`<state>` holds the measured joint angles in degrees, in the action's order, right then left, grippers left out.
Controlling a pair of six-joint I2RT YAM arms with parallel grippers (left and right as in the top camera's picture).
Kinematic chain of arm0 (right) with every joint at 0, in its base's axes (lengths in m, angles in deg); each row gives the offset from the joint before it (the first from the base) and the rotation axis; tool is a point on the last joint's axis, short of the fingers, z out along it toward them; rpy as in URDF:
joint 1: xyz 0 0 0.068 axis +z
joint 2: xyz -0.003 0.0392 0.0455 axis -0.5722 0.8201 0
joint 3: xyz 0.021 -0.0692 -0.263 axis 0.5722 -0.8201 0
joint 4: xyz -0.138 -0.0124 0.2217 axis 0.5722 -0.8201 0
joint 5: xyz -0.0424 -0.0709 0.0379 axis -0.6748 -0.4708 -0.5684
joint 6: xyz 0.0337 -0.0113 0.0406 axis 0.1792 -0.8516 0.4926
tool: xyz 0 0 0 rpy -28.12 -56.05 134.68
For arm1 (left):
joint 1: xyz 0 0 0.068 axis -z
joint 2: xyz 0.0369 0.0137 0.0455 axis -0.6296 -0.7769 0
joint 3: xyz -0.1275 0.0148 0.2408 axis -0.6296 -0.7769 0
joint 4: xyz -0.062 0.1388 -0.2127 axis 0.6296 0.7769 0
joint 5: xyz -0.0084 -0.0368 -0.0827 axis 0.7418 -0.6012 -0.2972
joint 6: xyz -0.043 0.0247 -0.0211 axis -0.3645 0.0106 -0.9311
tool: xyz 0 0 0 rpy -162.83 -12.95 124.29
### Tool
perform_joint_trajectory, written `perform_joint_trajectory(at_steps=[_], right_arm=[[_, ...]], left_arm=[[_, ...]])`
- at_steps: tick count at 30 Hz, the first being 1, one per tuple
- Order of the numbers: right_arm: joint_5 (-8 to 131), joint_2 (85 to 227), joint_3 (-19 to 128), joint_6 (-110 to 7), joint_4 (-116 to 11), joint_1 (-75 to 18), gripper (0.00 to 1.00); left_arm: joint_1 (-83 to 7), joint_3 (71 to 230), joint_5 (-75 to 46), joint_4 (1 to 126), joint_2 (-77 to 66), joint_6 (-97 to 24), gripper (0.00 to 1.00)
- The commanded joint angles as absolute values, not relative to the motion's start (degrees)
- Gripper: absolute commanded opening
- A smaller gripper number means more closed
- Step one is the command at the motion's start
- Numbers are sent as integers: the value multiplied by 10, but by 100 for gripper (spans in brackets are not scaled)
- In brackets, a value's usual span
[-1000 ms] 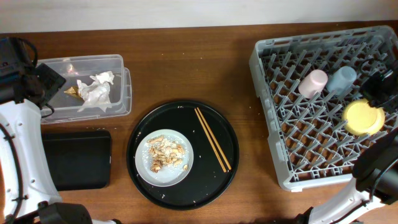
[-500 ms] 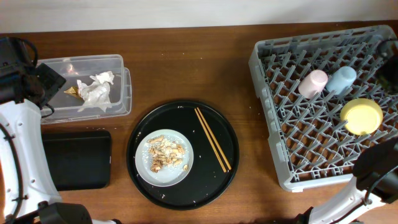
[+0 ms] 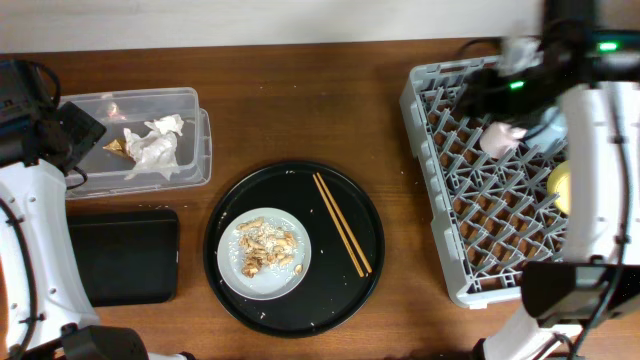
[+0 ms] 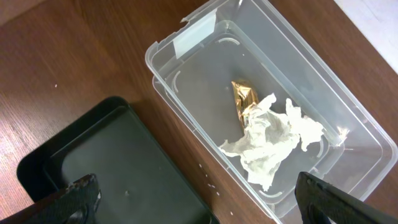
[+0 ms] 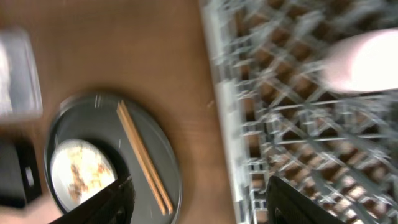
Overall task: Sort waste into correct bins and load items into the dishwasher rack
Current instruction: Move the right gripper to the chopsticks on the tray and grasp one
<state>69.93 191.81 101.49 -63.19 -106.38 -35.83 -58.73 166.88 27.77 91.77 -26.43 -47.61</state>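
Observation:
My right gripper (image 3: 480, 95) hangs open and empty, blurred, over the dishwasher rack's (image 3: 470, 235) back left corner. In its wrist view the gripper (image 5: 199, 202) frames the rack's left wall (image 5: 227, 124). The pink cup (image 3: 503, 137) lies in the rack beside it, and the yellow bowl (image 3: 557, 188) shows partly behind the arm; the blue cup is partly hidden. My left gripper (image 4: 199, 199) is open above the clear tub (image 4: 186, 43), which holds white tissue (image 4: 273, 140) and a gold wrapper (image 4: 244, 102). The plate (image 3: 228, 272) bears food scraps (image 3: 265, 245).
The plate sits in a round black tray (image 3: 350, 190) with two chopsticks (image 3: 340, 235) lying beside it. A shallow black rectangular tray (image 3: 120, 255) lies in front of the clear tub. Bare wooden table (image 3: 300, 110) separates tub, round tray and rack.
The right gripper has opened and moved away from the yellow bowl in the rack. Its arm has swung from the rack's right side to its back left. The left arm is still.

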Motion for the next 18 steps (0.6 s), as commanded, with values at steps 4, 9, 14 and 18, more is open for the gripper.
perform_joint_trajectory(at_steps=[4,9,14,18], right_arm=[[670,1927,858,-694,-978,-185,66],[661,1936,739,-694,-872,-103,51],[661,1947,642,-686,-781,-63,48],[663,1947,583,-664,-714,-63,46]], left_arm=[[-591,1675,282,916,-258,-479,100],[-591,1675,282,916,-258,-479,99],[-591,1675,282,916,-258,-479,99],[-591,1675,282,916,-258,-479,99]])
